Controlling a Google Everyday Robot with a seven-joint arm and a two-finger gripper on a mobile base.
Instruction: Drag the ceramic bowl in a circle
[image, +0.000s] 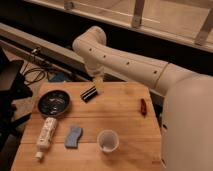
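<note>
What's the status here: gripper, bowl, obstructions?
Gripper over table far edge, beside black bar. Ceramic bowl at table's left, untouched. White tube, blue sponge close by it.

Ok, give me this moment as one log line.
ceramic bowl: table left, untouched | claw: above far edge, apart from bowl | drag: not begun
</note>
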